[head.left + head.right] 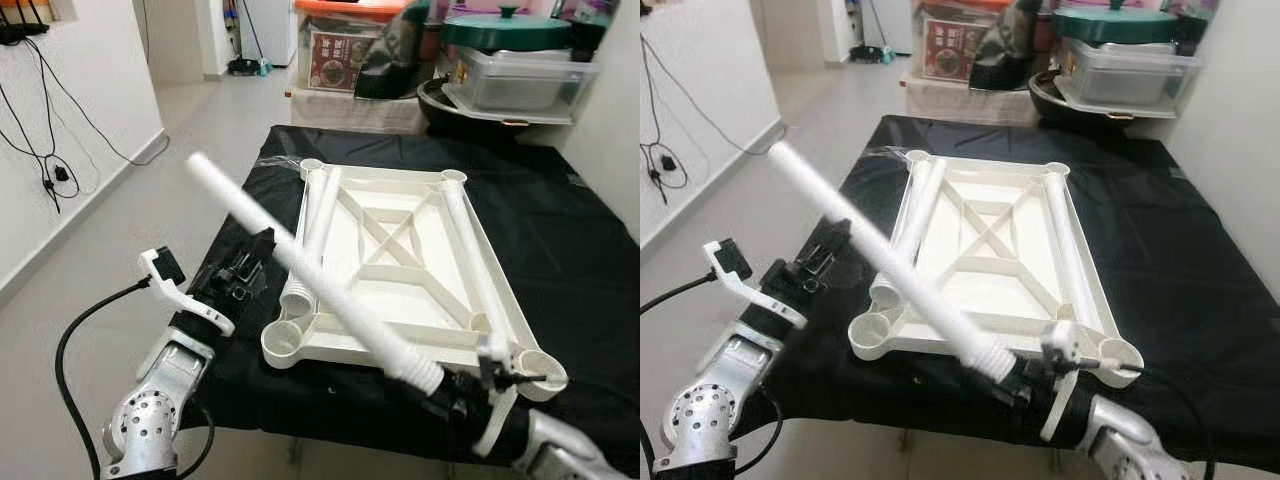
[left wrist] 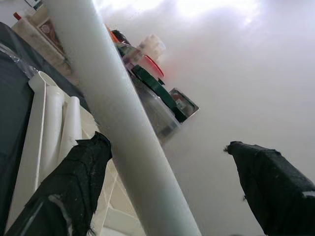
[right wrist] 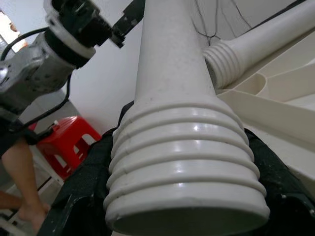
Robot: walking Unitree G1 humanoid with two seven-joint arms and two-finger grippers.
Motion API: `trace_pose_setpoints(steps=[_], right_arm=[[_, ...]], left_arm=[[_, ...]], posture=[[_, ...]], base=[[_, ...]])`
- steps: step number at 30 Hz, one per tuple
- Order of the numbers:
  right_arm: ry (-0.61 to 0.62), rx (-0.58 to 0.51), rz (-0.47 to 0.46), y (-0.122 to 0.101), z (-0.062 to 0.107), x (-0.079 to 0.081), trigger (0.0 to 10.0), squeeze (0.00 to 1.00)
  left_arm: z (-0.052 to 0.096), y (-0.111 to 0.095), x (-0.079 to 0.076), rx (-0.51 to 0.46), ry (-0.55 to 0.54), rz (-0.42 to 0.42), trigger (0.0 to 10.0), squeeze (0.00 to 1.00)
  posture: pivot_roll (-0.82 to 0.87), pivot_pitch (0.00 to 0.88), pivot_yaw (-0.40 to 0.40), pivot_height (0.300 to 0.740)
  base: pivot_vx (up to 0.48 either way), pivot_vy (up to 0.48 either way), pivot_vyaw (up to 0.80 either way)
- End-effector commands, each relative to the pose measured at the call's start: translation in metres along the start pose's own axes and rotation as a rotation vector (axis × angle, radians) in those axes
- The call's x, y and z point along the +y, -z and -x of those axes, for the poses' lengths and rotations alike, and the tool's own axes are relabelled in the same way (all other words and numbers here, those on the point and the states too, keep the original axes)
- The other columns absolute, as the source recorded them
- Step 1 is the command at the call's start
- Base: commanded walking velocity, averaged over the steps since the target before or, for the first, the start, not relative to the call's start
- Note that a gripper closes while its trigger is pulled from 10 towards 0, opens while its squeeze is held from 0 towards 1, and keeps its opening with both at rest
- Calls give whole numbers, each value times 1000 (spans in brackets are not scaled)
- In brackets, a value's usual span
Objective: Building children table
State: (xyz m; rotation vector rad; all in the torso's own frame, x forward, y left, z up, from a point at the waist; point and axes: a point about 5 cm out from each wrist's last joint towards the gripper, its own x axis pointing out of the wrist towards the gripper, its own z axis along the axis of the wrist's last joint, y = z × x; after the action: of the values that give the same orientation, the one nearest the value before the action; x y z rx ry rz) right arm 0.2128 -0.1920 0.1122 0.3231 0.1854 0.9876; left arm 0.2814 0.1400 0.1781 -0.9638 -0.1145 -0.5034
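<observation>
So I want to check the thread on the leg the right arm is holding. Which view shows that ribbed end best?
The right wrist view: the long white plastic table leg has its ribbed threaded end close up, clamped in the right gripper. The eye views show the whole leg slanting above the table, ribs small. In the left wrist view, its smooth shaft passes between the left gripper's open jaws.

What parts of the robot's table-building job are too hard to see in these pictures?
- Right gripper: head views; the white plastic table leg's ribbed end covers its grip.
- Upside-down white plastic tabletop: its top face lies hidden against the black cloth.
- A person's leg: right wrist view, cut off by the edge.
- Box label: too small to read.
</observation>
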Motion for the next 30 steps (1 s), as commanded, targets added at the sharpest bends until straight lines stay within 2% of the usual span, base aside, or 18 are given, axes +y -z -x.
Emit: trace_pose_setpoints(steps=[1,5,9,13,14,15,16,17,18,19,20,21,22,23,26,30], right_arm=[[-49,27,14,1,3,4,0,0],[-79,139,36,13,14,8,0,0],[-71,121,26,11,14,6,0,0],[-121,120,27,9,13,12,0,0],[-135,130,28,10,14,14,0,0],[-135,130,28,10,14,14,0,0],[-149,148,30,12,15,15,0,0],[-149,148,30,12,15,15,0,0],[-156,162,34,13,18,15,0,0],[-156,162,34,13,18,15,0,0],[-161,171,38,13,20,15,0,0],[-161,171,38,13,20,15,0,0],[-155,173,48,11,23,13,0,0],[-151,166,61,6,25,9,0,0],[-158,152,79,-2,26,7,0,0],[-186,180,82,-1,26,7,0,0]], left_arm=[[-1,-3,3,-6,-15,32,10000,0],[-3,-8,-1,-9,22,75,10000,0],[-3,-9,0,-1,20,75,10000,0],[-3,-12,5,0,3,81,10000,0],[-3,-13,5,-1,3,85,8863,0],[-3,-13,5,-1,3,85,8863,0],[-3,-12,5,2,6,95,3882,0],[-3,-12,5,2,6,95,3882,0],[-4,-10,3,18,20,109,549,0],[-4,-10,3,18,20,109,549,0],[-4,-8,2,31,29,120,2745,0],[-4,-8,2,31,29,120,2745,0],[-4,-5,-1,63,49,132,8549,0],[-2,0,-3,100,60,134,10000,0],[2,6,-6,144,77,135,10000,0],[3,7,-5,169,81,139,10000,0]], posture=[[49,0,-54,740],[46,0,-52,740],[49,0,-51,740],[46,0,-50,740],[46,0,-50,740],[46,0,-50,740],[45,0,-50,740],[45,0,-50,740],[44,0,-49,740],[44,0,-49,740],[44,0,-49,740],[44,0,-49,740],[44,0,-49,740],[48,0,-46,740],[48,0,-45,740],[51,0,-47,740]], base=[[0,0,0],[0,0,0],[0,0,0],[0,0,0],[0,0,0],[0,0,0],[0,0,0],[0,0,0],[0,0,0],[0,0,0],[0,0,0],[0,0,0],[0,0,0],[0,0,0],[0,0,0],[0,0,0]])
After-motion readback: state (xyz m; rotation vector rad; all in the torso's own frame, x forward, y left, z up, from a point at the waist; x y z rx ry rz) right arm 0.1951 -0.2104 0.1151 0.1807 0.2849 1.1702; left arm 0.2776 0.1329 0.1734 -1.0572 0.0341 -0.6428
